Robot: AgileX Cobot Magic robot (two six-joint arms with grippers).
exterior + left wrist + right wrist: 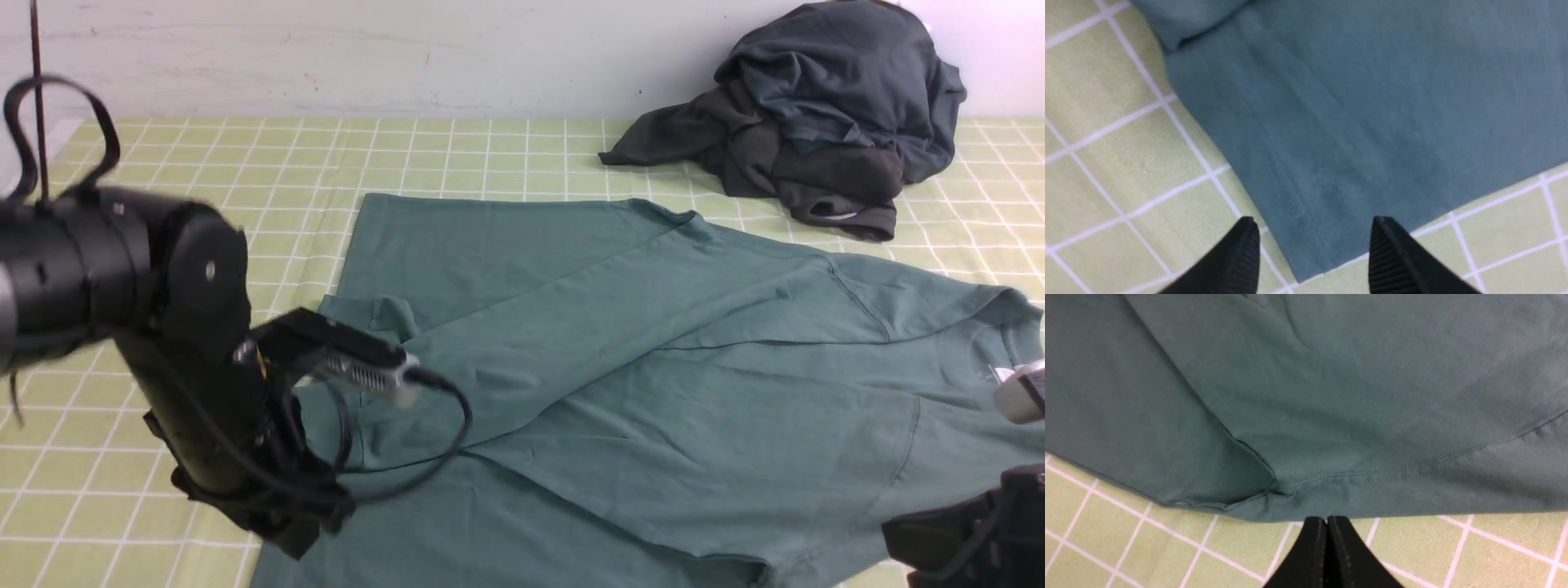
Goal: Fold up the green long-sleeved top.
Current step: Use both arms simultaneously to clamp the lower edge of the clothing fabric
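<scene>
The green long-sleeved top [653, 359] lies spread on the checked cloth, collar toward the right and hem toward the left. One sleeve is folded across the body, with its cuff [384, 314] near the left side. My left arm [188, 327] hangs over the top's near left corner. In the left wrist view my left gripper [1314, 228] is open, and the hemmed corner of the top [1306, 253] lies flat below the gap, held by nothing. My right gripper [1327, 520] is shut and empty, its tips just off the edge of the top [1331, 498].
A heap of dark charcoal garments [824, 114] sits at the back right against the wall. The yellow-green checked cloth [245, 155] covers the table. Part of my right arm [963, 539] shows at the near right corner.
</scene>
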